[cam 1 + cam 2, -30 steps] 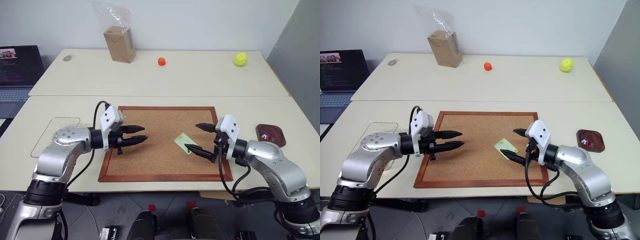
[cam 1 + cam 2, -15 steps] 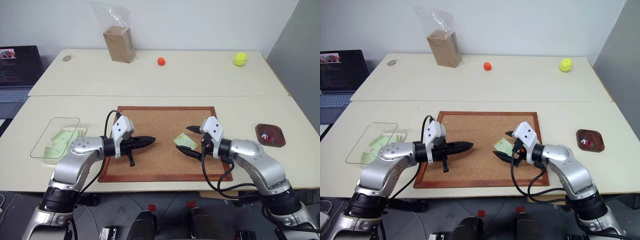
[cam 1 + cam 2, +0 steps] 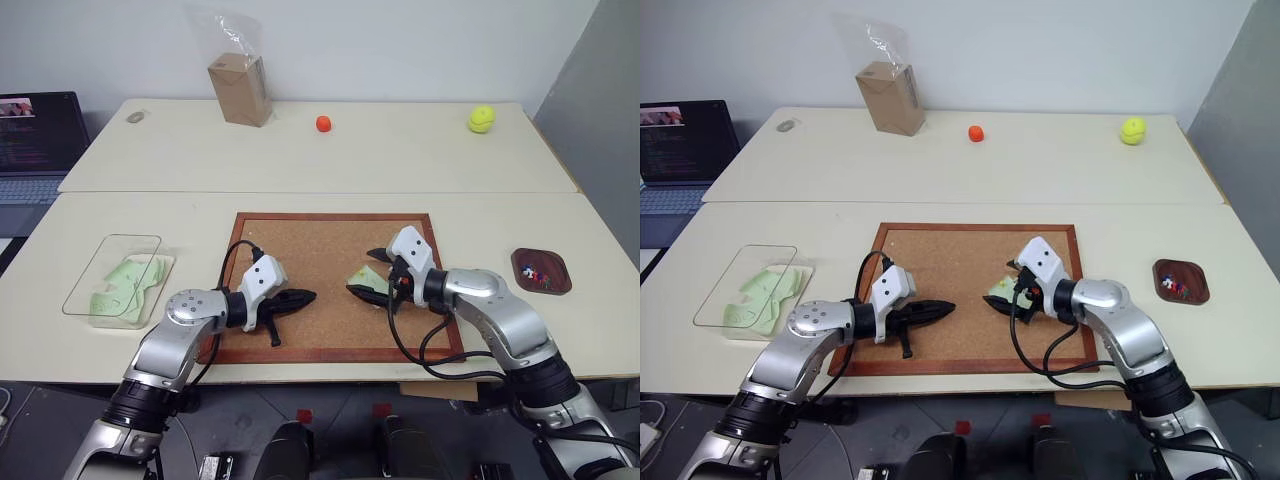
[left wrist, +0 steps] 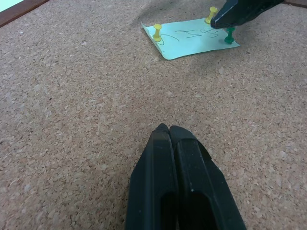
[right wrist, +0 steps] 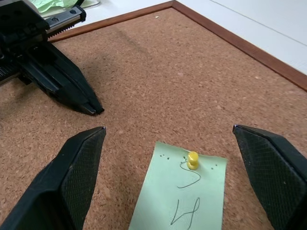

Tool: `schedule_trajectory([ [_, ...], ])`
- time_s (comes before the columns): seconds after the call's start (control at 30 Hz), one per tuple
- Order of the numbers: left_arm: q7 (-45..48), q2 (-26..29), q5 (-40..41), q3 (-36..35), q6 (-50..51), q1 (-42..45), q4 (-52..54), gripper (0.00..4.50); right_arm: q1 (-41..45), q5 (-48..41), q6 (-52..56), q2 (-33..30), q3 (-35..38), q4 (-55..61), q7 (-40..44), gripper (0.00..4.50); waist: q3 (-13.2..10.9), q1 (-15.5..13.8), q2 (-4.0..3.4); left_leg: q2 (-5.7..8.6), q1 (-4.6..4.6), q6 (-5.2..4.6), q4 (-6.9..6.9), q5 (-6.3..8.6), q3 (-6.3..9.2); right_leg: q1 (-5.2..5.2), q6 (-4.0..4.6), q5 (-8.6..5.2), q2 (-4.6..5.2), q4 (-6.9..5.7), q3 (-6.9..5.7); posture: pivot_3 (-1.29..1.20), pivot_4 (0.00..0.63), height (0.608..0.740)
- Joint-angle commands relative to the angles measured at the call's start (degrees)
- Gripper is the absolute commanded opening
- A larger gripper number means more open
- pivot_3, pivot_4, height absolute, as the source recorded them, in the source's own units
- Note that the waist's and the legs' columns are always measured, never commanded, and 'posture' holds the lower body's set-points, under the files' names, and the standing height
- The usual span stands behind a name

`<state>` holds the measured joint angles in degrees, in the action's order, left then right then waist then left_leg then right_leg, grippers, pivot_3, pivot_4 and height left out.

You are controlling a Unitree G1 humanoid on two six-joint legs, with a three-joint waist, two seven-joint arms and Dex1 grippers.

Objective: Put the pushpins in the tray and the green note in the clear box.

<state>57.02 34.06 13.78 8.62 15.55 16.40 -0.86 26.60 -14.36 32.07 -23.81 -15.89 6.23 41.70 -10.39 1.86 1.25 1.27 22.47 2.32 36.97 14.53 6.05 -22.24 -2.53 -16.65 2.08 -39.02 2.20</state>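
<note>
Right wrist view has the right gripper [image 5: 172, 167] spread wide, empty, one finger on each side of the green note [image 5: 184, 191]; a yellow pushpin [image 5: 192, 159] stands near the note's far edge, above handwritten pen marks. Left wrist view adds two more pins on that note, a second yellow one [image 4: 157, 32] at a corner and a green one [image 4: 230, 35] beside the right gripper's fingertip. It also shows the left gripper [image 4: 169, 128] pressed fully shut, holding nothing, its tips low over bare cork and aimed toward the note. Head views place the note flat on the cork board [image 3: 300, 245], right of centre. Farther out, the clear box [image 3: 112, 280] holds pale green slips at the board's left, and the tray [image 3: 540, 270] lies at its right.
</note>
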Motion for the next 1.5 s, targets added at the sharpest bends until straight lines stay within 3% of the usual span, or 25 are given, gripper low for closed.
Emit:
schedule_trajectory([
  [0.03,1.08,0.19,-0.91,1.47,-0.16,-1.27,0.12,0.0,1.63,0.73,-0.41,0.41,0.0,-1.36,0.86,4.09,0.0,0.0,0.0,0.0,0.0,0.0,0.0,0.0,0.0,0.0,0.0,0.0,0.0,0.0,0.0,0.0,0.15,0.74],
  [0.7,1.57,0.7,-0.73,1.61,1.61,-1.77,3.68,0.0,3.81,3.06,-2.64,3.85,-0.19,-8.22,1.4,0.04,0.0,0.02,-0.01,0.0,0.0,0.0,-0.01,0.0,-0.01,-0.02,0.0,0.0,0.0,0.0,0.0,0.0,0.15,0.74],
  [1.07,-0.09,0.59,-2.38,1.82,2.75,-1.83,3.58,0.0,3.17,2.54,-0.88,2.53,1.33,-5.16,2.41,0.04,0.0,0.01,-0.01,0.0,0.0,0.0,-0.01,0.0,0.0,-0.01,0.0,0.0,0.0,0.0,0.0,0.0,0.15,0.74],
  [1.5,-1.56,1.39,-7.06,4.13,1.73,-0.06,-1.43,0.0,2.56,-4.25,10.03,0.08,8.34,8.19,0.44,0.04,0.21,-0.01,-0.27,0.02,-0.14,-0.01,-0.01,0.0,0.0,0.14,-0.01,0.0,0.01,-0.01,0.0,0.0,0.15,0.74],
])
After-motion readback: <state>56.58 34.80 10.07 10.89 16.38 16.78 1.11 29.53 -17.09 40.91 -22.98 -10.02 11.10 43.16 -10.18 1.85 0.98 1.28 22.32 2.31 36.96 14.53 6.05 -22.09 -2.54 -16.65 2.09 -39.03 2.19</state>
